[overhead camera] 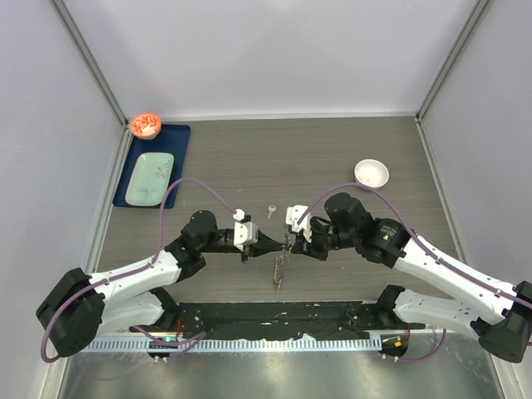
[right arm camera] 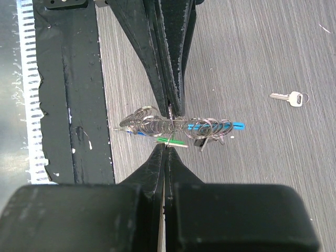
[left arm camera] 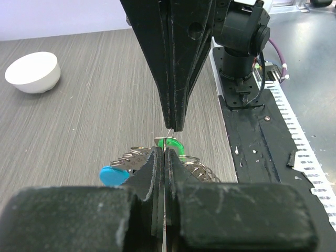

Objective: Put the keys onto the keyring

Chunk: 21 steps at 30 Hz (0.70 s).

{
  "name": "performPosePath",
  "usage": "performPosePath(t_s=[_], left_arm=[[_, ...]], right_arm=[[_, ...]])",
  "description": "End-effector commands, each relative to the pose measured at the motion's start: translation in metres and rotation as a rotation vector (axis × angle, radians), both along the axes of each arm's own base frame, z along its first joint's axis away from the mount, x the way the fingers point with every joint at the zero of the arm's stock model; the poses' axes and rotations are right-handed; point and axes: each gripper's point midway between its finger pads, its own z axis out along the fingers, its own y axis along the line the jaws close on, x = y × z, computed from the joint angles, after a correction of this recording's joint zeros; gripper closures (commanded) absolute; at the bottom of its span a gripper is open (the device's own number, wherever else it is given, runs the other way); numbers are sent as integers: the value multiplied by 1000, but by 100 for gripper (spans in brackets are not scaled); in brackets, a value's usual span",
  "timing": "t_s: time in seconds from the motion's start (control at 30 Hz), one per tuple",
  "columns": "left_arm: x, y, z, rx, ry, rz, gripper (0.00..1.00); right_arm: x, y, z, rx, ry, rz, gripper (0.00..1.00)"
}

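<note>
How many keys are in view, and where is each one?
2. The silver key lies alone on the table. The green-headed key is right beside the keyring. More might hide among its rings.

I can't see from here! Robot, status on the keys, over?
Both shut: left gripper, right gripper, tips meeting at green key by keyring. Loose silver key lies apart. Nothing blocking.

Grey wood-grain table [overhead camera: 332,158], silver key [overhead camera: 271,211], white bowl [overhead camera: 371,173], blue tray [overhead camera: 179,140]

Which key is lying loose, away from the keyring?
The plain silver key, lying apart by itself; the green-headed key is right beside the keyring.
</note>
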Motion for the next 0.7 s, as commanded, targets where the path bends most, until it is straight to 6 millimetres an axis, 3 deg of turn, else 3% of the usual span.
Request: performPosePath(t_s=[0.0,0.67], left_arm=[[1,-1,25,-38,-76,-10,100],[-2,-7,26,-41,-56,-55,100]], right_arm=[[4,4,26,55,-64,7,99],[2,7,31,73,-65,22,99]])
